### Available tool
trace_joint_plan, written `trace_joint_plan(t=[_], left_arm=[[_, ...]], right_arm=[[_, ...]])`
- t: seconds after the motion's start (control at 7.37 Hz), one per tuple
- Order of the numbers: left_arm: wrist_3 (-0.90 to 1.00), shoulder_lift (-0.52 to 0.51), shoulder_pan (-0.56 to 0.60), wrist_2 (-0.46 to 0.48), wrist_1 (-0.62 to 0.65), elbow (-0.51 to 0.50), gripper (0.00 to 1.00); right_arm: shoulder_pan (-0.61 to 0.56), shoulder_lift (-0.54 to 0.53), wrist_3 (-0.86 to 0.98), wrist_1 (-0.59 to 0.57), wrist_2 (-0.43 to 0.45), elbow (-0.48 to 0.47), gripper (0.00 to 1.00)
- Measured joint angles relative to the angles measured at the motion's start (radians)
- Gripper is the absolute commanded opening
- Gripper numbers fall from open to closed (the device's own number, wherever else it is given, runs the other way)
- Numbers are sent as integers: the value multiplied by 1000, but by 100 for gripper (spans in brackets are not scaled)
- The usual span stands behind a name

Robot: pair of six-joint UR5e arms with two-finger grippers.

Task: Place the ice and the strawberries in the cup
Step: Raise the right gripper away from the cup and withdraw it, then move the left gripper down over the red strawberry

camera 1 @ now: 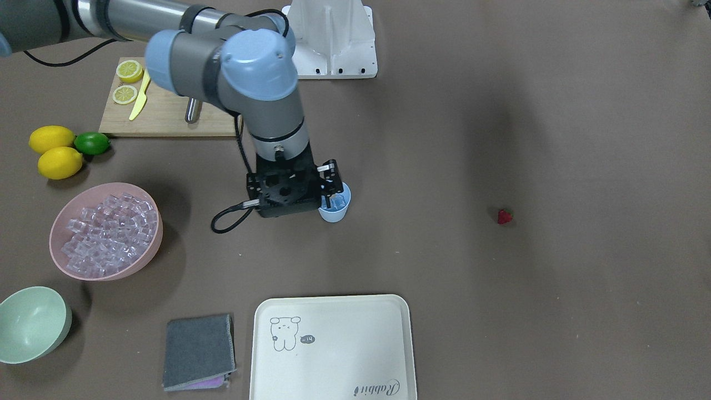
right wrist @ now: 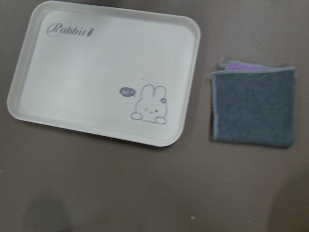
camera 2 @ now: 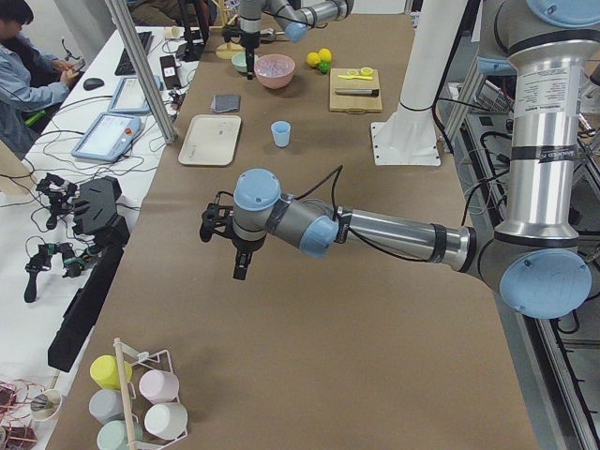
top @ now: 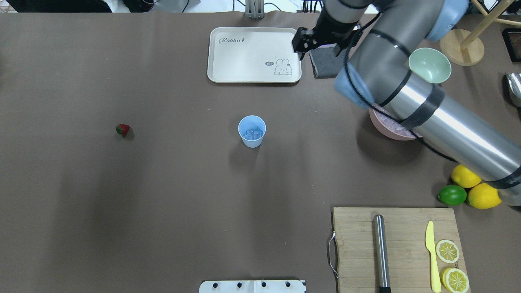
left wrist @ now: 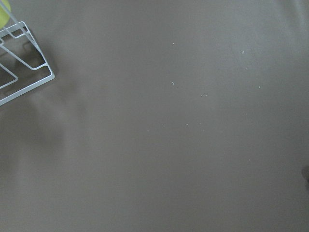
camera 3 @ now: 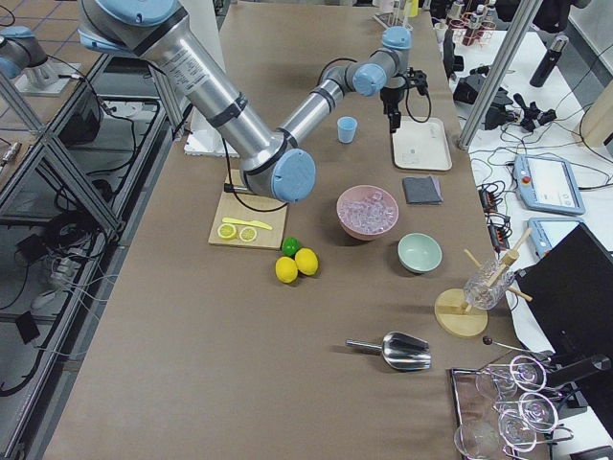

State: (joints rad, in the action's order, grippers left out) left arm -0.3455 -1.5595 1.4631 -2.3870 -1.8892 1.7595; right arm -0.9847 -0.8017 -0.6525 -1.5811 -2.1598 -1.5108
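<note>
The light blue cup [top: 252,131] stands upright mid-table with a few clear ice cubes [top: 253,133] in it. It also shows in the front view [camera 1: 335,212]. More ice [camera 1: 105,230] fills the pink bowl [camera 1: 149,256]. The red strawberry [top: 123,130] lies alone on the table, far to the cup's left in the overhead view. My right gripper [top: 300,49] hangs high above the table, over the tray and cloth; it looks open and empty. My left gripper [camera 2: 240,267] hovers over bare table far from the cup; I cannot tell whether it is open.
A cream tray [top: 244,61] and a grey cloth [right wrist: 253,106] lie at the far edge. A pale green bowl [camera 1: 33,325] stands beside the pink bowl. A cutting board [top: 354,244] with lemon slices, knife and metal rod, plus lemons and a lime [top: 452,195], sit near my right.
</note>
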Motion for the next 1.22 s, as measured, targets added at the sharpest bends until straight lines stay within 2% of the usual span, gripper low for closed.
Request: trace_joint_plan(t=[0.27, 0.54, 0.81, 1.22], left_arm=[[-59, -35, -63, 6, -36, -8, 96], [-73, -53, -97, 5, -63, -10, 96], [-91, -102, -126, 3, -77, -8, 97], [-185, -250, -245, 42, -78, -13, 97]], right_arm=[[-231, -107, 395, -52, -112, 30, 99], [-405, -216, 692, -134, -138, 22, 99], [-506, -381, 845, -150, -141, -30, 99], [-615, -612, 928, -152, -142, -158, 99]])
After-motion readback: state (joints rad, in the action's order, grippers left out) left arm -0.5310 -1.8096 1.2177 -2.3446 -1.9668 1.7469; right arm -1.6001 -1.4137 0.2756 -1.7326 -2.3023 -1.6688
